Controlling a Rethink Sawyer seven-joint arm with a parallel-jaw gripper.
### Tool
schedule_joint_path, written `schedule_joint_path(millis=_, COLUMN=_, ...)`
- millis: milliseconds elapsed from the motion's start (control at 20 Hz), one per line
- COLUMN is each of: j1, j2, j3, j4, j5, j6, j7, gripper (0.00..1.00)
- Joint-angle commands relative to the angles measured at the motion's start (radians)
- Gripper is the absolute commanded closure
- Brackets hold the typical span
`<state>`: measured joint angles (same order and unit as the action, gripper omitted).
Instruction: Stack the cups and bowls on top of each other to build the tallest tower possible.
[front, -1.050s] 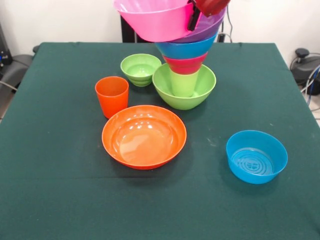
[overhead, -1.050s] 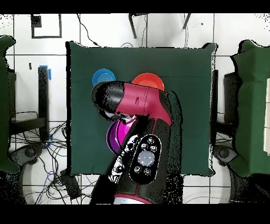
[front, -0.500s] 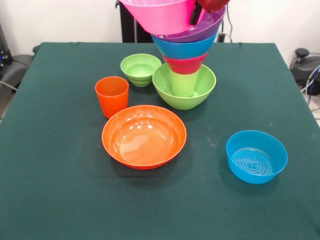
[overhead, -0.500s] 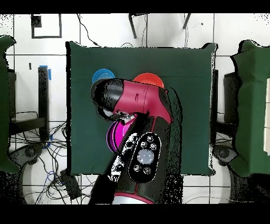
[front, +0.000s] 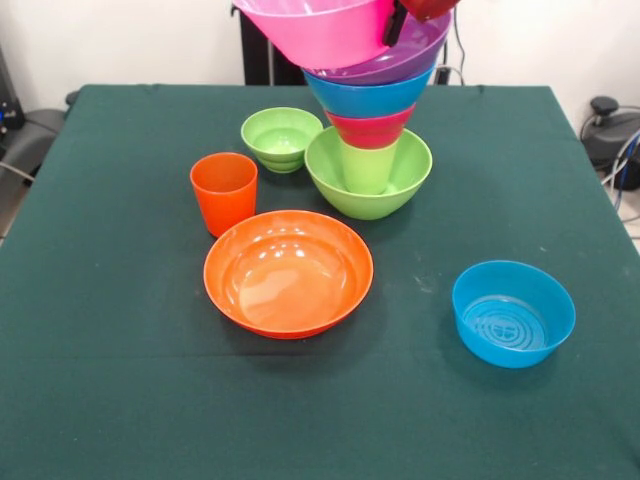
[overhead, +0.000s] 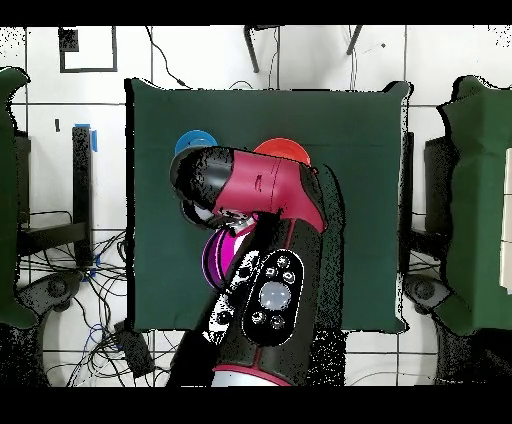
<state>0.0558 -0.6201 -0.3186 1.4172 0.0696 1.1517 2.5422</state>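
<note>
**At the bench's far middle: tower with pink bowl in the gripper**

On the green bench (front: 120, 400) in the front view, the tower (front: 372, 110) stands toward the far middle. Base is a medium green bowl (front: 400, 185) with a lime cup (front: 367, 168) upright inside it. Above the cup sit a red bowl (front: 372, 130), a blue bowl (front: 368, 97) and a purple bowl (front: 412, 58), each wider than the one below. A pink bowl (front: 315, 30) is at the very top, tilted and offset to the picture's left, cut by the top edge. The gripper (front: 392, 25) is clamped on the pink bowl's rim on its right side; a dark finger lies over the rim. Whether the pink bowl rests on the purple one or hangs just above it cannot be told.

A small green bowl (front: 281, 138) sits just left of the base. An orange cup (front: 223, 192) stands upright nearer the camera, left. A wide orange bowl (front: 288, 272) lies just beside the cup. A blue bowl with straight sides (front: 513, 313) sits well apart at right.

In the overhead view, the red and black arm (overhead: 262, 260) covers most of the tower. A strip of purple bowl (overhead: 212, 262) and pink (overhead: 240, 222) shows beside it. The orange bowl's edge (overhead: 280, 148) and the lone blue bowl's edge (overhead: 192, 141) peek out beyond the arm. The gripper itself is partly hidden here.
</note>
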Motion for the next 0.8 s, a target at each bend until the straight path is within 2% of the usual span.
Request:
schedule_joint_path(millis=50, j1=0.015, j2=0.013, j3=0.103, j4=-0.002, j5=0.001, j6=0.039, j7=0.035, gripper=1.0)
schedule_joint_path(millis=800, j1=0.029, j2=0.007, j3=0.116, j4=0.039, j5=0.027, j6=-0.011, j7=0.055, gripper=1.0)
